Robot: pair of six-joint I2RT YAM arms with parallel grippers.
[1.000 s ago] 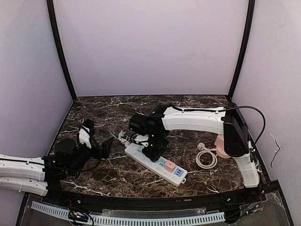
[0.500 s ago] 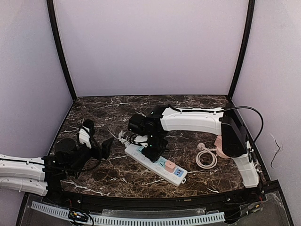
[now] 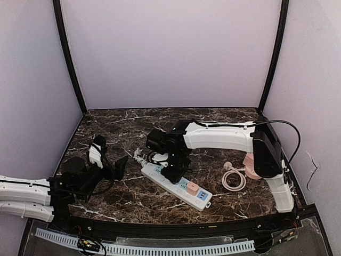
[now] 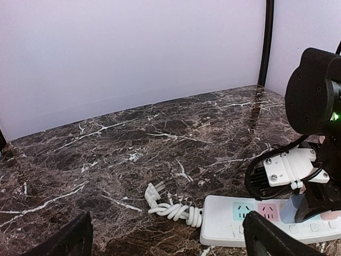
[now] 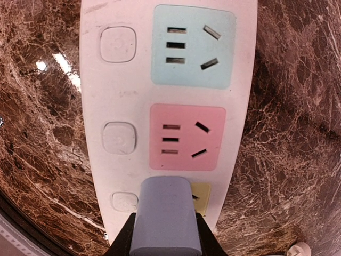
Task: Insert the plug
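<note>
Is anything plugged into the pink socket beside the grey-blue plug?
No, the pink socket shows all its holes bare, while the grey-blue plug sits over the yellow socket next to it.

Soft, even light with small glare streaks on the glossy tabletop (image 5: 50,66); views mostly sharp.

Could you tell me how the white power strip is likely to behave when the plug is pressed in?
The power strip looks rigid and lies flat, so it probably won't flex or tip under the plug. On the glossy table it may slide, as the left gripper is open and away from it. Its bundled cord should drag little.
</note>
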